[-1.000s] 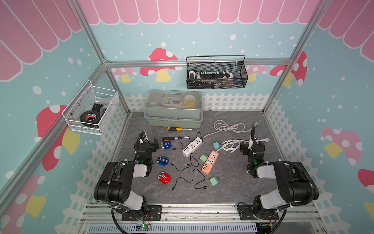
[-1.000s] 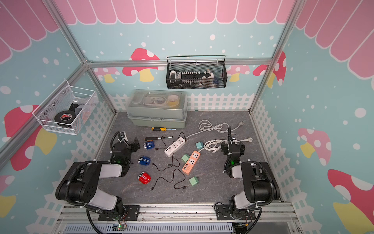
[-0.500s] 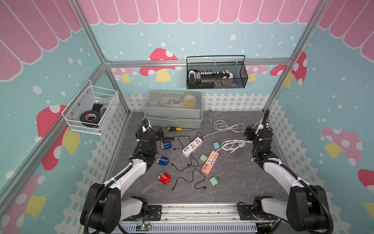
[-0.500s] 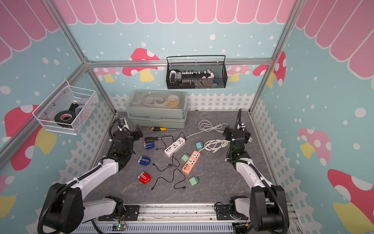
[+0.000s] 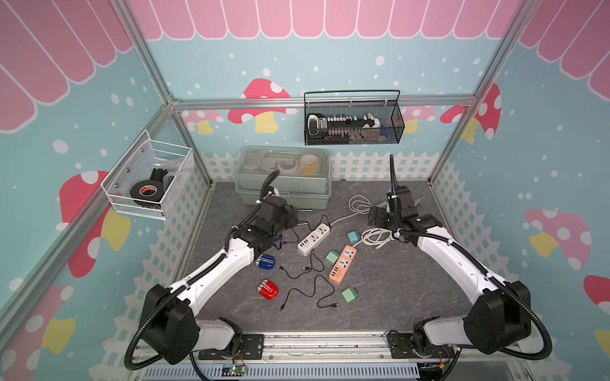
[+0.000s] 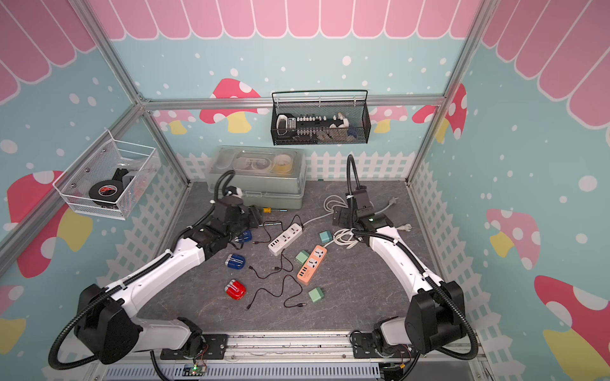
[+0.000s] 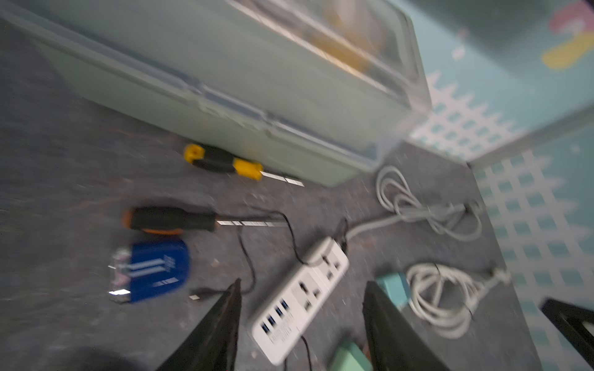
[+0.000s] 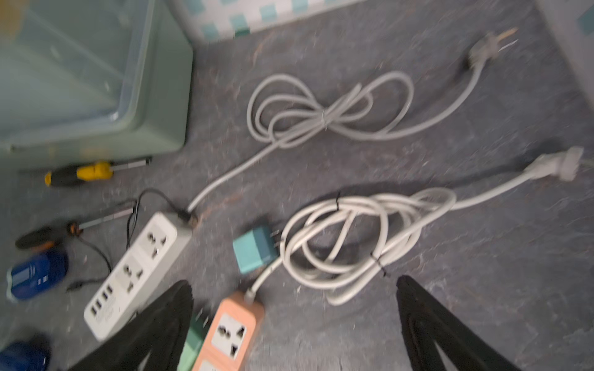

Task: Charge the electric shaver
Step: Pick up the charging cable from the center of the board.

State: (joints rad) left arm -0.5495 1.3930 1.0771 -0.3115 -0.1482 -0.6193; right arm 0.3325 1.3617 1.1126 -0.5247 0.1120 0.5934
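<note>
Closest to the base lie the red shaver (image 5: 268, 290), loose black charging cables (image 5: 333, 305) and a green adapter (image 5: 348, 295), and we judge nothing there is plugged together yet. A little farther sit a blue shaver (image 5: 265, 262) and the orange power strip (image 5: 343, 264), then the white power strip (image 5: 313, 239). Our left gripper (image 7: 303, 284) hangs near a second blue shaver (image 7: 151, 271) and an orange-handled screwdriver (image 7: 170, 220), fingers apart and empty. Our right gripper (image 8: 293, 282), spread wide with nothing in it, hangs above the coiled white cords (image 8: 347, 247) beside a teal adapter (image 8: 255, 250). Farthest back stands the toolbox (image 5: 284, 184).

Three shavers could mean we pick the wrong one. The thin cables cross each other, so lifting one may drag its neighbours or let it slip from the fingers. The screwdriver lies close enough to be nipped along with the shaver. Both cords' plugs lie loose on the mat (image 5: 396, 280), so we suspect neither strip has power. The wrist views are blurred, but we can still read which way the strips' sockets face.
</note>
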